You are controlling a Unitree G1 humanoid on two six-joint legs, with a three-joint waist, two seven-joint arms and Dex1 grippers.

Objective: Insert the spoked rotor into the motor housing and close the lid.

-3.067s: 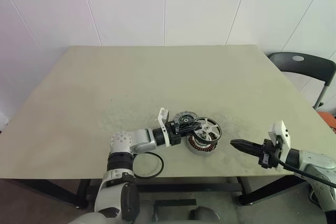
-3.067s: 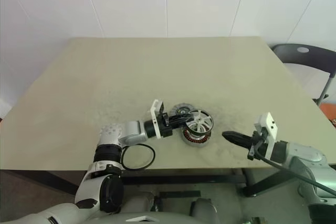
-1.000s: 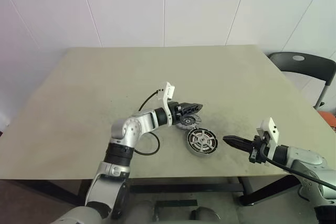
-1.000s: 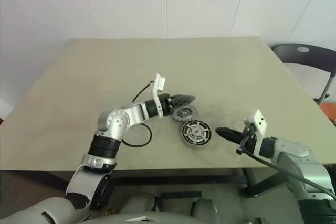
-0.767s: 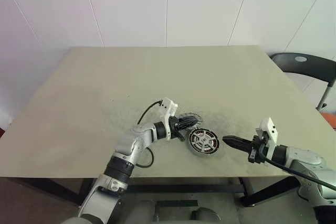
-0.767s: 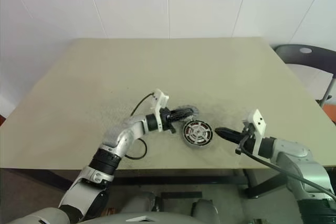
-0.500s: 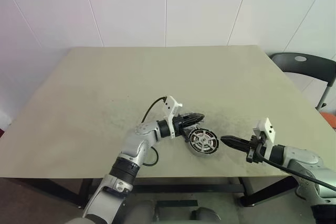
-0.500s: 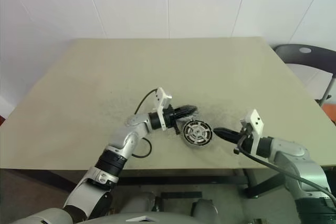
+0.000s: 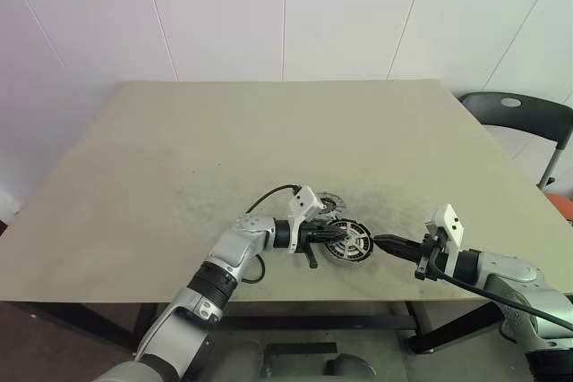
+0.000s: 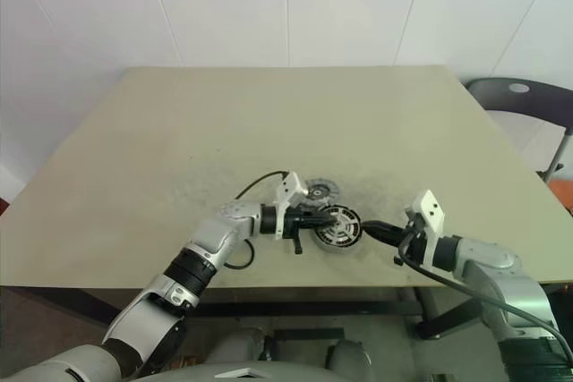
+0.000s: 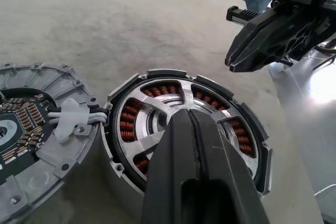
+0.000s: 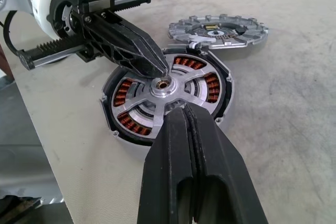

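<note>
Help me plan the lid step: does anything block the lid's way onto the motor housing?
Yes. The shut left end effector reaches over the motor housing, tip at the hub; the lid sits beside it.

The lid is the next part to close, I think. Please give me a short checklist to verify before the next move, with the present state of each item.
1. Spoked rotor seated in the motor housing: ok, its spokes lie flat over the copper coils.
2. Left gripper free to pick: not ok, shut, tip over the rotor hub; contact cannot tell.
3. Right gripper out of the way: not ok, shut, its tip at the housing rim.
4. Lid reachable: ok, it lies flat on the table beside the housing, unheld.
5. Wires joining lid and housing clear of the rim: cannot tell.
</note>
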